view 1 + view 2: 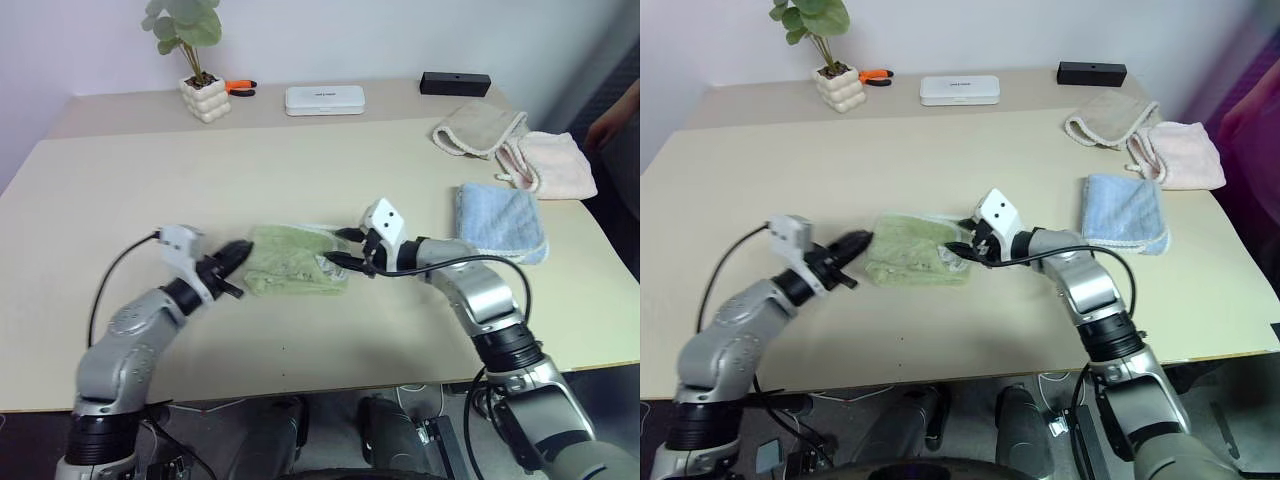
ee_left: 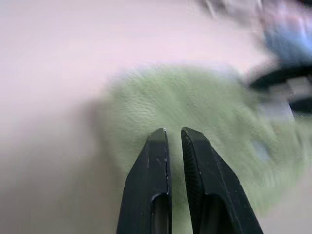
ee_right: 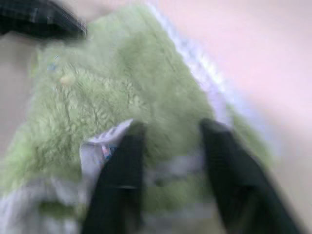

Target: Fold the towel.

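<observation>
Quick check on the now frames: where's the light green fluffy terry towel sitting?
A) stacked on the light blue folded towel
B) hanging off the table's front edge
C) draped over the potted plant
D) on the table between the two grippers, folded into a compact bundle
D: the light green fluffy terry towel lies bunched on the table between the left gripper and right gripper, apart from the light blue folded towel.

potted plant (image 1: 196, 60), white case (image 1: 325, 99), black box (image 1: 455, 83), blue towel (image 1: 500, 220), pink cloth (image 1: 552, 163)
</observation>
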{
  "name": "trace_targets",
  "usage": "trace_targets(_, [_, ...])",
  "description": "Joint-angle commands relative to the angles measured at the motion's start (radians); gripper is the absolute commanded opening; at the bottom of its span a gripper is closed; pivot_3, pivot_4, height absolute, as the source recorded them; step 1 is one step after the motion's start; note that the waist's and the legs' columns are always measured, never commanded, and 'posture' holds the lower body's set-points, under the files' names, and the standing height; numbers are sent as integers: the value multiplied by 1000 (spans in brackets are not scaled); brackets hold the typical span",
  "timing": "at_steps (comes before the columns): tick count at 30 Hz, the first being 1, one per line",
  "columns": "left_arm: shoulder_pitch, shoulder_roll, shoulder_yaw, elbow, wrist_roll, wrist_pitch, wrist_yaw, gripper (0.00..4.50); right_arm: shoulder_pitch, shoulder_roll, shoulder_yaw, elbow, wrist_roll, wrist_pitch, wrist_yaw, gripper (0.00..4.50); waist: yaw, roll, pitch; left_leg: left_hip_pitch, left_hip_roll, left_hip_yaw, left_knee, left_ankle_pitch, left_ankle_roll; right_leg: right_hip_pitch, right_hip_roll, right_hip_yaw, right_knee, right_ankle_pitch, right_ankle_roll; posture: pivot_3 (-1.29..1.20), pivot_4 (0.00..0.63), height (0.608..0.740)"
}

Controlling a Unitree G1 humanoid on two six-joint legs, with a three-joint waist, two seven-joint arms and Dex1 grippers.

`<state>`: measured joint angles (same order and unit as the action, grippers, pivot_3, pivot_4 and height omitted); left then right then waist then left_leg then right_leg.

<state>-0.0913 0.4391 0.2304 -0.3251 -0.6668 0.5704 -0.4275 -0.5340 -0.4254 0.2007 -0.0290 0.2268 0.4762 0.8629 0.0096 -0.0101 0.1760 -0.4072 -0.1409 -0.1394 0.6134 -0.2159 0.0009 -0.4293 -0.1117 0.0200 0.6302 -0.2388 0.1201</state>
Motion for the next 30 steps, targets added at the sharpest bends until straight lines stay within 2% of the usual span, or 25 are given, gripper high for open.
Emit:
trace_targets(1, [9, -16, 120, -53, -137, 121, 107, 2200, 18, -40, -25, -158, 79, -4, 81, 4125, -2, 0, 0, 0, 0, 0, 0, 0, 0, 0, 0, 0, 0, 0, 0, 0, 150, 740])
trace_targets(2, [15, -24, 134, -60, -179, 162, 131, 2723, 21, -50, -19, -171, 74, -11, 85, 4500, -3, 0, 0, 0, 0, 0, 0, 0, 0, 0, 0, 0, 0, 0, 0, 0, 150, 740])
trace_targets(5, [31, -63, 178, -38, -308, 284, 225, 4295, 36, -72, 12, -203, 59, -43, 116, 4500, 0, 0, 0, 0, 0, 0, 1, 0, 0, 1, 0, 0, 0, 0, 1, 0, 150, 740])
trace_targets(6, [30, -83, 187, -27, -358, 313, 251, 4460, 41, -72, 19, -208, 60, -47, 121, 4500, 1, 0, 0, 0, 0, 0, 1, 0, 0, 1, 0, 0, 0, 0, 1, 0, 150, 740])
trace_targets(10, [-5, -158, 163, 9, -473, 394, 338, 4460, 53, -66, 46, -217, 49, -75, 127, 4500, 4, -1, 0, 0, 0, 0, 2, 0, 0, 1, 0, 0, 0, 1, 1, 0, 150, 740])
trace_targets(16, [-88, -241, 108, 97, -532, 464, 422, 4460, 50, -63, 52, -216, 47, -92, 114, 4500, 3, -2, -1, 0, 0, 0, 3, 0, 0, 2, 0, -1, 0, 1, 1, 0, 150, 740])
trace_targets(17, [-96, -247, 99, 114, -521, 467, 430, 4085, 50, -65, 50, -218, 47, -92, 111, 4500, 2, -2, -1, 0, 0, 0, 3, 0, 0, 2, 0, -1, 0, 1, 1, 0, 150, 740])
trace_targets(18, [-100, -254, 93, 127, -515, 468, 435, 3962, 51, -67, 48, -222, 46, -92, 107, 4500, 2, -1, -1, 0, 0, 0, 3, 0, 0, 2, 0, 0, 0, 1, 1, 0, 150, 740])
trace_targets(19, [-103, -260, 89, 137, -512, 468, 438, 3655, 52, -69, 46, -225, 44, -92, 102, 4500, 2, -2, -1, 0, 0, 0, 2, 0, 0, 2, 0, 0, 0, 1, 1, 0, 150, 740])
trace_targets(26, [-113, -304, 100, 146, -544, 440, 454, 27, 84, -89, 38, -271, 45, -75, 79, 4500, 5, -2, -1, 0, 0, 0, 3, 0, 0, 2, -1, 0, 0, 1, 1, 0, 150, 740])
trace_targets(30, [-127, -303, 185, 120, -550, 323, 442, 27, 88, -93, 35, -281, 44, -69, 65, 4500, 2, -2, -1, 0, 0, 0, 3, 0, 0, 2, -1, 0, 0, 1, 1, 0, 150, 740])
